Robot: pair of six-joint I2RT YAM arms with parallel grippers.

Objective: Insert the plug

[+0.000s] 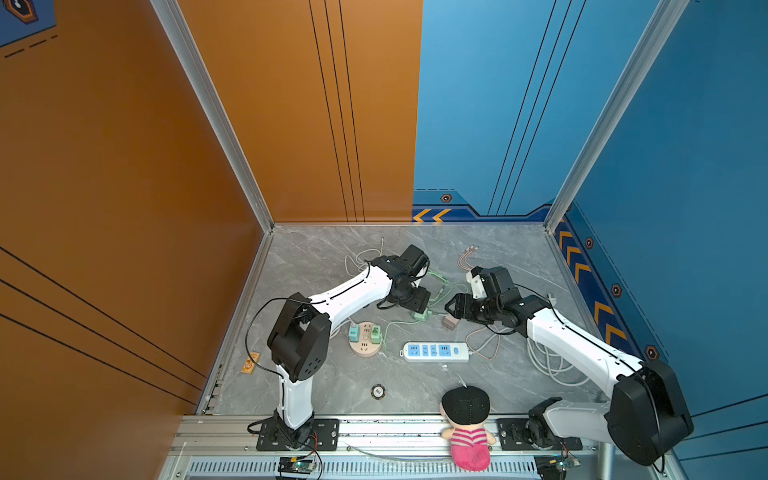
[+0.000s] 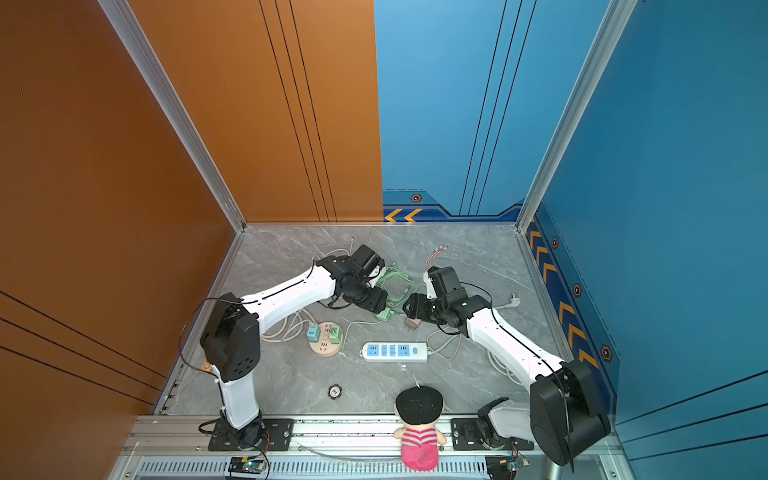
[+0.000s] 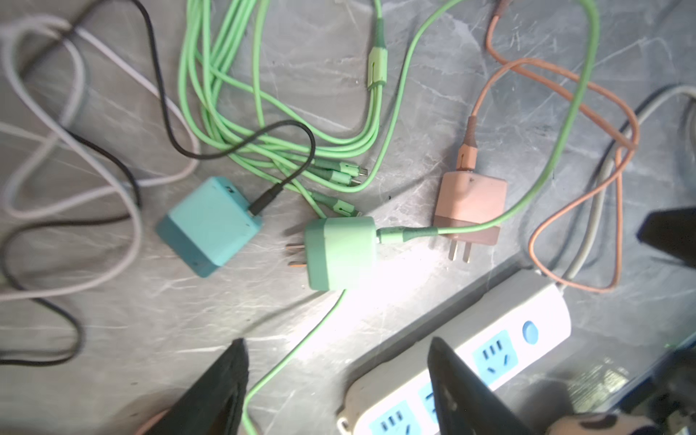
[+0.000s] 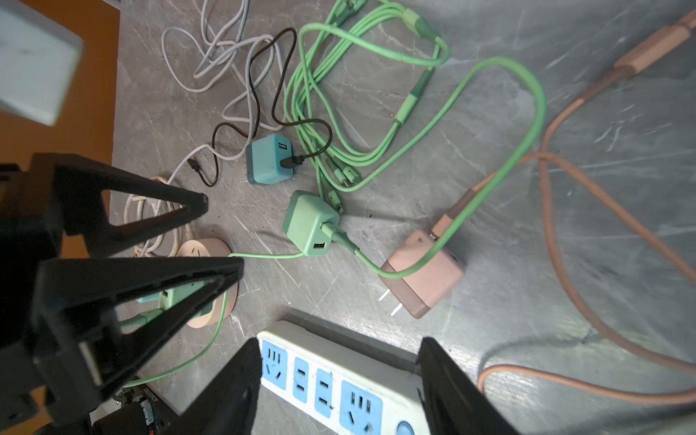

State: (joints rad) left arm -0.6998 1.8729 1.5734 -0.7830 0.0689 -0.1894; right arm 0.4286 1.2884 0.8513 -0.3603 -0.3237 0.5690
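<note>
A light-green plug [image 3: 341,252] lies on its side on the grey table, prongs bare, its green cable running off over a pink plug [image 3: 470,207]. In both top views the green plug [image 1: 420,316] [image 2: 384,314] shows just under my left gripper [image 1: 417,306]. My left gripper [image 3: 336,350] is open and holds nothing; only table, a strand of green cable and the end of the white power strip lie between its fingers. My right gripper [image 4: 339,344] hangs open over the white power strip [image 4: 339,388] with blue sockets, touching nothing. The pink plug [image 4: 423,273] lies beyond the strip.
A teal plug [image 3: 211,226] with a black cable lies beside the green one. A round pink socket [image 1: 365,338] carries two small plugs. Green, white, black and pink cables [image 4: 565,233] tangle around the plugs. A doll [image 1: 467,432] sits at the front rail.
</note>
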